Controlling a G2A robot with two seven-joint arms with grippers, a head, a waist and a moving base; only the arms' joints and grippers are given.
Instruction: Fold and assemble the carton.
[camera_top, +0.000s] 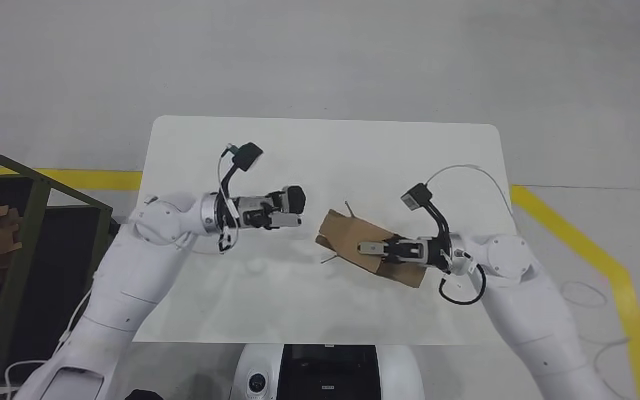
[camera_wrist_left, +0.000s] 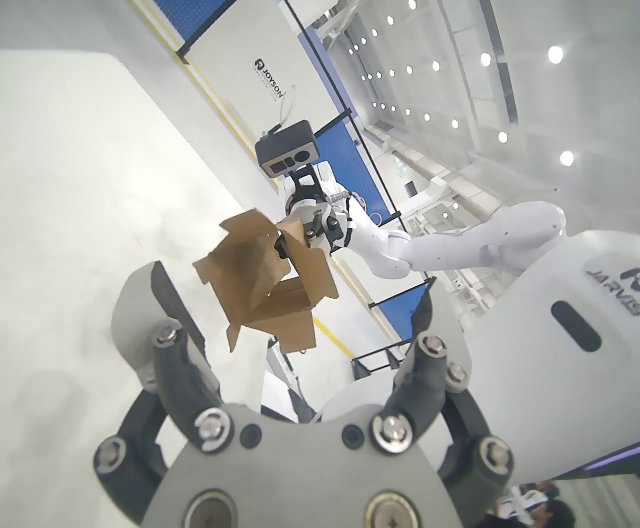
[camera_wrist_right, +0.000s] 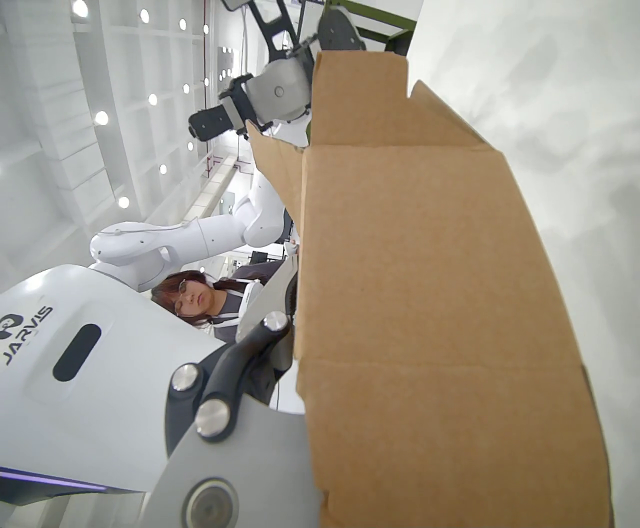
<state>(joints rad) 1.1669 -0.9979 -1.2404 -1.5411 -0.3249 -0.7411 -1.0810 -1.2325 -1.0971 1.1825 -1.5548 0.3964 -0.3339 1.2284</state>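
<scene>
The brown carton is partly opened, its flaps sticking out loose, over the middle of the white table. My right gripper is shut on one of its panels from the right side. In the left wrist view the carton hangs tilted from that right gripper. In the right wrist view a carton wall lies against one grey finger and hides the other. My left gripper stands open just left of the carton, apart from it, with nothing between its fingers.
A dark green frame stands off the table's left edge. Yellow floor tape runs past the right side. Bare table surface lies behind and in front of the carton.
</scene>
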